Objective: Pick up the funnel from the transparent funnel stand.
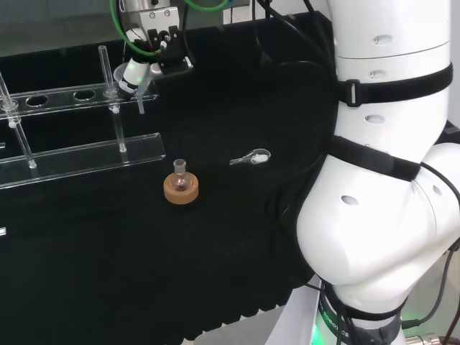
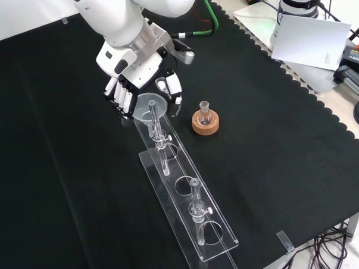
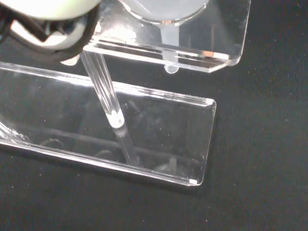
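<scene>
Black cloth covers the bench. Front view, left to right: the hand (image 2: 135, 83) is at the far end of the transparent funnel stand (image 2: 217, 237), fingers (image 2: 119, 95) curled on one side of the funnel (image 2: 151, 105), thumb on the other. Contact itself I cannot tell. The funnel sits in the stand's end hole, stem hanging through, which keeps it upright. Right of it, a small flask (image 2: 205, 111) rests on a cork ring (image 2: 204, 124).
</scene>
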